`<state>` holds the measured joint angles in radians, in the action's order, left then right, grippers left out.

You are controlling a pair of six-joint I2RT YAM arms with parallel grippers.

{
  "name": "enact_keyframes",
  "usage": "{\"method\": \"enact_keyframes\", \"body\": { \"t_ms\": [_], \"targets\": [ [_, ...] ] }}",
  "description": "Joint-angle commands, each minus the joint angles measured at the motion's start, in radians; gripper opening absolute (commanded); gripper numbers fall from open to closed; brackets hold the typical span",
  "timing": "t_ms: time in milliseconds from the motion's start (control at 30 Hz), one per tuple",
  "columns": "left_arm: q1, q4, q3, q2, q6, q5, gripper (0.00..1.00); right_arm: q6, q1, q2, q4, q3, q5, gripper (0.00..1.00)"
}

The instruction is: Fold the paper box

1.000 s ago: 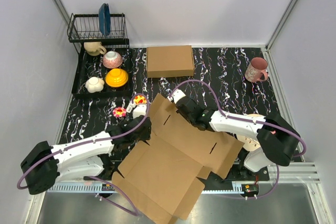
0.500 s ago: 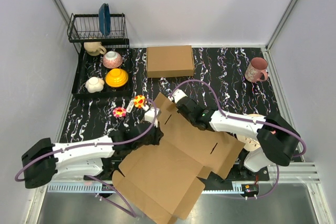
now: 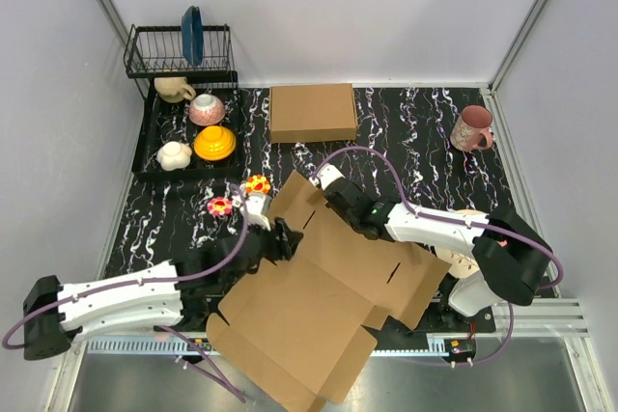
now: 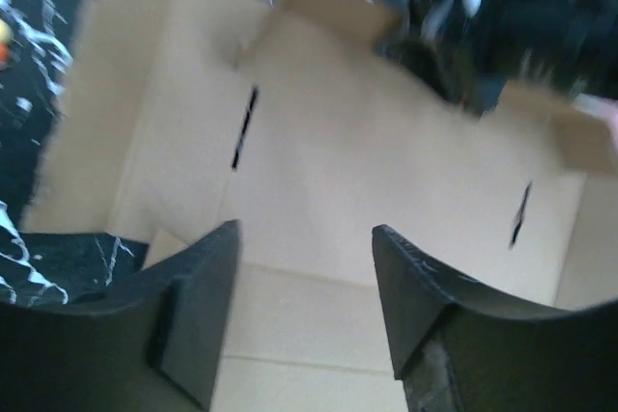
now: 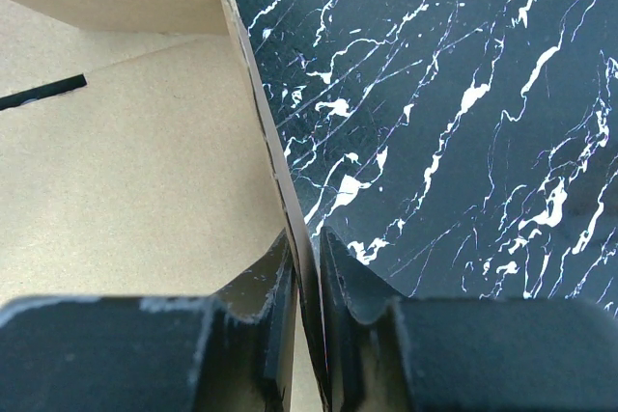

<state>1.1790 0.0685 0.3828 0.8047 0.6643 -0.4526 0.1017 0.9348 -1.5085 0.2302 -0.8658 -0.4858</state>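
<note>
The paper box (image 3: 328,287) is a large brown die-cut cardboard sheet, lying mostly flat across the near middle of the table and over its front edge. My right gripper (image 3: 333,190) is shut on its raised far edge; in the right wrist view the cardboard wall (image 5: 280,176) runs between the closed fingers (image 5: 307,253). My left gripper (image 3: 282,236) is open over the sheet's left side. In the left wrist view the fingers (image 4: 304,238) stand apart above the panel (image 4: 367,180) with two slots, holding nothing.
A neatly formed brown box (image 3: 312,112) sits at the back centre. A black dish rack (image 3: 183,103) with cups, bowls and a blue plate stands back left. A pink mug (image 3: 471,128) is back right. Small flower-like toys (image 3: 238,196) lie left of the sheet.
My left arm has raised its gripper, moving it a little right from the sheet's left edge to above the panel. The right gripper has kept its hold on the far edge.
</note>
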Motion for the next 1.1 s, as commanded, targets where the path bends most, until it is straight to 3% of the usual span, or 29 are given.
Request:
{"method": "enact_keyframes", "body": {
  "t_ms": [0,133,333,467,500,600,867,1067],
  "targets": [
    [-0.012,0.186,0.048,-0.064,0.073,-0.228,0.65,-0.02,0.002,0.005,-0.017,-0.039,-0.023,0.2],
    [-0.042,0.359,0.054,0.063,0.202,-0.196,0.68,-0.02,0.004,0.001,-0.015,-0.042,-0.019,0.2],
    [-0.044,0.355,0.011,0.099,0.278,-0.173,0.66,-0.02,0.004,-0.002,-0.015,-0.042,-0.013,0.2],
    [-0.044,0.3,0.001,0.058,0.218,-0.149,0.52,-0.02,0.004,-0.012,-0.015,-0.045,-0.01,0.2],
    [-0.042,0.281,-0.007,0.048,0.207,-0.143,0.44,-0.02,0.004,-0.016,-0.019,-0.045,-0.01,0.2],
    [-0.041,0.211,-0.025,0.019,0.17,-0.118,0.36,-0.023,0.004,-0.019,-0.017,-0.045,-0.007,0.2],
    [-0.018,0.096,-0.019,0.148,0.109,-0.023,0.22,-0.023,0.004,-0.015,-0.019,-0.044,-0.007,0.2],
    [0.091,0.091,0.005,0.217,0.055,-0.063,0.12,-0.022,0.004,-0.016,-0.015,-0.044,-0.005,0.19]
  ]
}}
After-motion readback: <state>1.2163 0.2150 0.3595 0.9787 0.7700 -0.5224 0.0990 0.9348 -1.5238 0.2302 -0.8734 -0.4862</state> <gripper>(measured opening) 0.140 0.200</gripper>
